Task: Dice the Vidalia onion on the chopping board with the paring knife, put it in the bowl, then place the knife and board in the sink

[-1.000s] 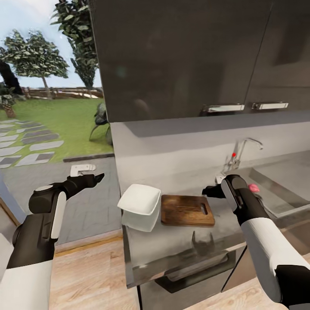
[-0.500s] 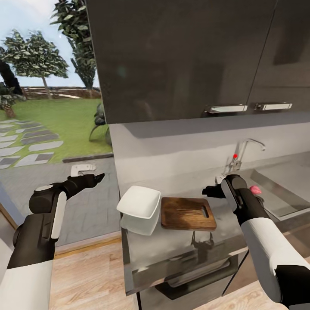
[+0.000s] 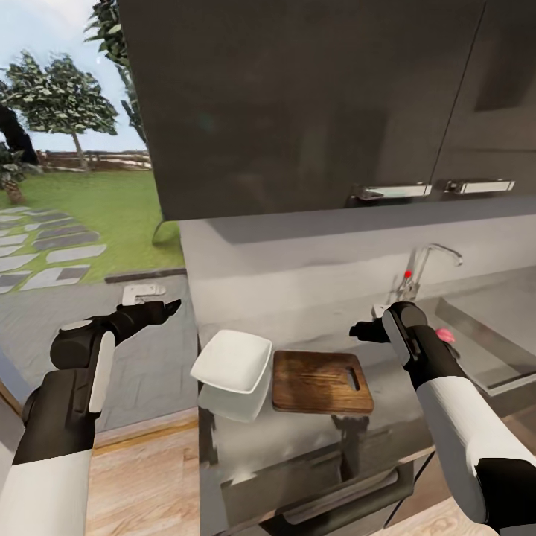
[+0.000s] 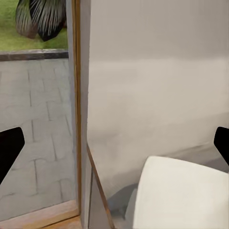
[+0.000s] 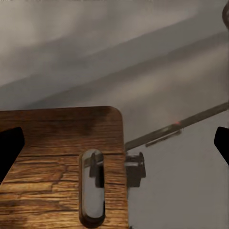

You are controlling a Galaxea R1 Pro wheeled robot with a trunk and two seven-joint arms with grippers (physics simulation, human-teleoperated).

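The dark wooden chopping board (image 3: 321, 381) lies on the grey countertop (image 3: 298, 439), its handle slot (image 5: 92, 186) toward the sink. Just left of it stands the white bowl (image 3: 234, 361), whose corner (image 4: 183, 193) also appears in the left wrist view. A pink Vidalia onion (image 3: 445, 335) peeks out behind my right forearm, at the steel sink (image 3: 487, 339). My right gripper (image 3: 357, 330) hovers open above the board's far right corner (image 5: 114, 145). Off the counter's left end, my left gripper (image 3: 170, 307) hangs open and empty (image 4: 114, 148). The paring knife is out of view.
A chrome tap (image 3: 432, 260) with a red knob (image 3: 406, 275) rises behind the sink. Dark wall cabinets (image 3: 313, 104) hang low over the counter. A glass door to the left looks onto a paved patio (image 3: 45, 313) and garden. Wooden floor (image 3: 141, 476) lies below.
The whole picture has shifted: the counter, bowl and board sit a little further left and the wall cabinets loom larger, so the camera moved. Both arms keep their pose.
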